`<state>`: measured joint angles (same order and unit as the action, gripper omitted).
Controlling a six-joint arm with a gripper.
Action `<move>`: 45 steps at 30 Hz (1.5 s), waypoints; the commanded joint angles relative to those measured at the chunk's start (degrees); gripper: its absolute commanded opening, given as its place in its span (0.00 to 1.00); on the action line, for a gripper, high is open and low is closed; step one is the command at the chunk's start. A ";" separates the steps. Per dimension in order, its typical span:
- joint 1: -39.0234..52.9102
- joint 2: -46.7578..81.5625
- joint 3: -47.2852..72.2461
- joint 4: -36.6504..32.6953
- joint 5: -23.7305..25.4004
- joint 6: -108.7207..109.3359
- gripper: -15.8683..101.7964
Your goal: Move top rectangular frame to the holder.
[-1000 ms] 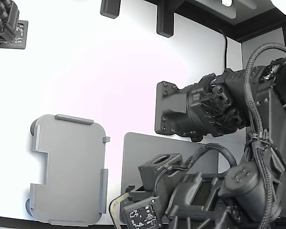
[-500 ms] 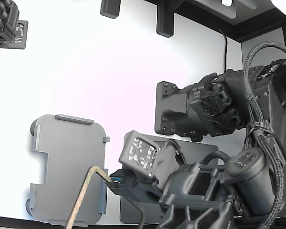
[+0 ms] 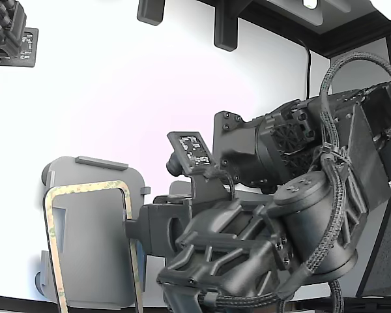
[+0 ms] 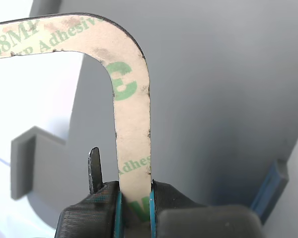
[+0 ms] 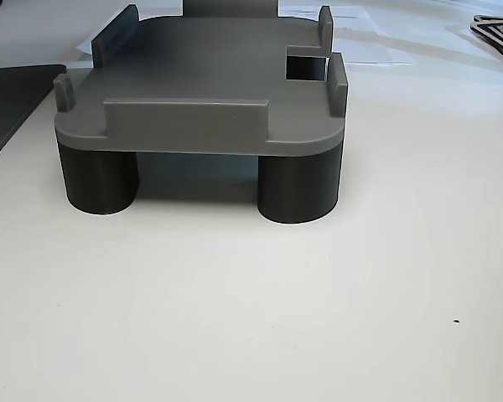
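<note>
Above the holder (image 3: 91,228), frame (image 4: 131,134) pinched in closed hand (image 4: 135,208); adhesive lettering only wrist-visible.

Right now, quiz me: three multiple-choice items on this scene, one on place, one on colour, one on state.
1. Where is the frame in the exterior view?
A. over the holder
B. at the view's top right corner
C. under the arm's base

2. What colour is the print on the frame's tan face?
A. red
B. green
C. blue

3. What is the claw doing?
A. open, empty
B. shut on the holder
C. shut on the frame

Answers: 1 A, the frame's outline overlaps the grey tray. 2 B, the wrist view shows green lettering. 3 C, the wrist view shows both pads pressed on the strip.
</note>
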<state>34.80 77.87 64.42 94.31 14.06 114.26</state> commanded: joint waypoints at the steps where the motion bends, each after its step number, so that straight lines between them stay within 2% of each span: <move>1: -1.14 0.88 -1.67 0.62 -0.79 4.31 0.03; 13: -2.55 5.01 8.44 0.62 -5.01 8.09 0.03; 30: -5.98 -0.35 5.45 0.62 -8.61 9.93 0.04; 45: -6.15 0.26 8.61 0.62 -8.88 8.35 0.04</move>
<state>29.62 76.38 74.09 94.31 5.10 122.61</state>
